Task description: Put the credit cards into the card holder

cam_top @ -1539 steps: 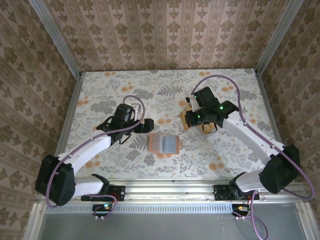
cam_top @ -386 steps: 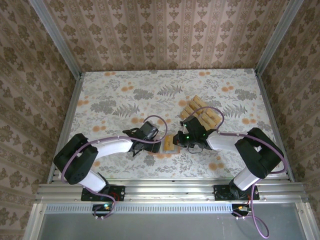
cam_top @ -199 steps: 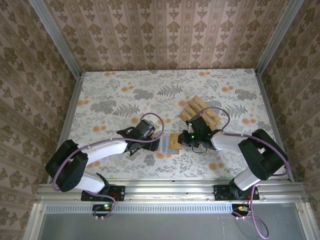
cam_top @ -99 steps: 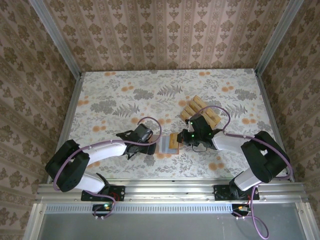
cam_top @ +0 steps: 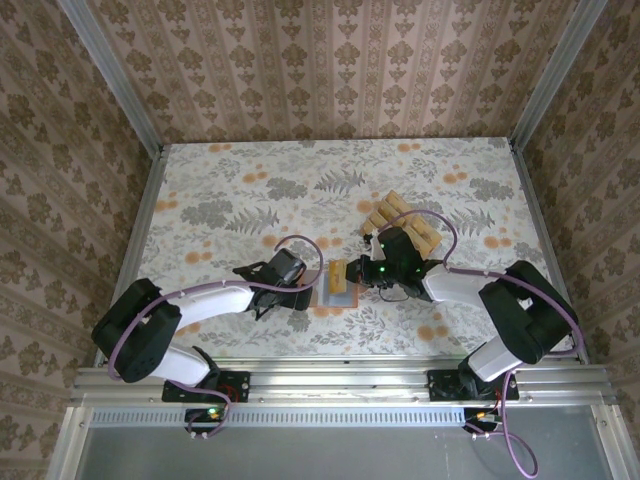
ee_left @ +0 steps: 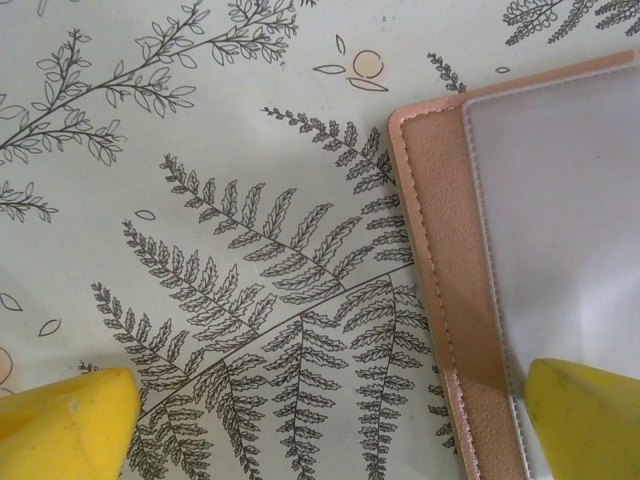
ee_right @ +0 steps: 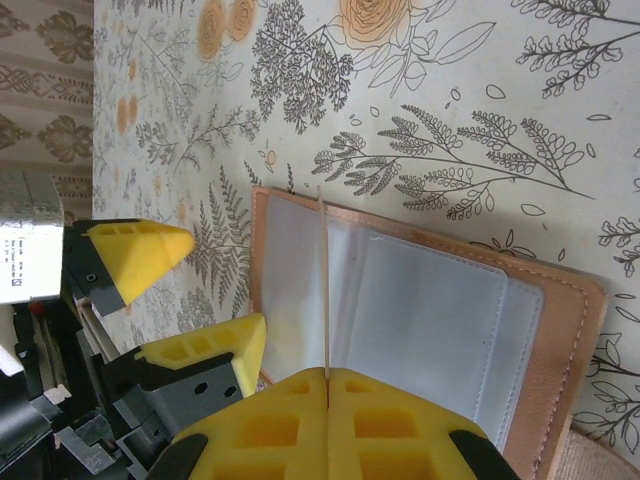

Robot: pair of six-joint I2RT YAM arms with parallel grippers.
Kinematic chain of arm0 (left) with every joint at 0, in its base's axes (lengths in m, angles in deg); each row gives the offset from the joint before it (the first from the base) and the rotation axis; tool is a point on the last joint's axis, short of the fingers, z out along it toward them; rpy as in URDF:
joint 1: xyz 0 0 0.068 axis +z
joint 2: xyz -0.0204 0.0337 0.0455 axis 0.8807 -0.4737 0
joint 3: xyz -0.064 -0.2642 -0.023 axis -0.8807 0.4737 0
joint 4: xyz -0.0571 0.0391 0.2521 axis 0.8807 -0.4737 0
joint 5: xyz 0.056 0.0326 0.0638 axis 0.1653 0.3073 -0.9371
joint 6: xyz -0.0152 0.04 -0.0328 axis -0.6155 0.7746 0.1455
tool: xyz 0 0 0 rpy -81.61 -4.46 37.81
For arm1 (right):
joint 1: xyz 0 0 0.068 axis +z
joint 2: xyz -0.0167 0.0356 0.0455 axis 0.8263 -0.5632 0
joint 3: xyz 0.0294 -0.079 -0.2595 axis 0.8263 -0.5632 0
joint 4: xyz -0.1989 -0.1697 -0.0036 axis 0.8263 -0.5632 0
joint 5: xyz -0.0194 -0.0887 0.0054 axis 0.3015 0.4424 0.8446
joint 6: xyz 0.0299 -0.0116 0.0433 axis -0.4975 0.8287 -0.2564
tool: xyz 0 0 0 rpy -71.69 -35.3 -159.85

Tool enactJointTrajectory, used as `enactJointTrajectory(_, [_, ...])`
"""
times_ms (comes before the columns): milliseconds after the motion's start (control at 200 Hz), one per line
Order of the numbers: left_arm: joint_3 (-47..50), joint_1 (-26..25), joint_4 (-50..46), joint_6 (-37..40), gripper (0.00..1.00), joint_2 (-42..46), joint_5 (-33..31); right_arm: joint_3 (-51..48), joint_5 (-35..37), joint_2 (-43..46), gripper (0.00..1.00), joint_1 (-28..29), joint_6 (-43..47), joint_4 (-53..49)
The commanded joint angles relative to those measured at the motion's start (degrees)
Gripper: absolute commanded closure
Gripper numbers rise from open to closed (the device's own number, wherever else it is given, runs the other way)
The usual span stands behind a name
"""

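The step in hand was judged to be the insertion of a single card. The small reddish-brown, leather-like folding card holder (cam_top: 335, 296) lay opened flat on the floral-printed counter (cam_top: 230, 190), with its greyish, clear-fronted slotted inside facing up and a stitched tan border around it. The right fingers (ee_right: 327, 400) were closed on one thin, tan rectangular credit card (ee_right: 324, 280), held aslant over the holder's inside. Whether its leading edge had entered a slot could not be told. The left fingers (ee_left: 62, 425) stood spread wide and gripped nothing. One tip was over the holder's outer edge and the other over the bare counter just beside it; contact with the holder could not be confirmed. The other tan cards with darker bands (cam_top: 400, 222) lay fanned on the counter beyond the holder, on its right-arm side and partly hidden by that arm. In judgement, the next move called for lining the card's edge with a slot mouth and sliding it in flat, with the holder steadied so that it did not shift.
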Motion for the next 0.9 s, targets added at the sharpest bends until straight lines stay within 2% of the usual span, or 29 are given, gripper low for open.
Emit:
enactJointTrajectory(0, [0.6, 0.4, -0.4, -0.7, 0.00, -0.7, -1.2, -0.8, -1.4, -1.5, 1.00, 0.5, -1.9, 3.9])
enactJointTrajectory(330, [1.0, 0.5, -0.5, -1.4, 0.00, -0.6, -1.6, -2.7, -1.3, -5.0, 1.00, 1.6, -5.7, 10.5])
enactJointTrajectory(895, [1.5, 0.4, -0.5, -1.7, 0.00, -0.5, -1.5, -4.9, -1.0, -7.1, 1.00, 2.0, -7.9, 15.1])
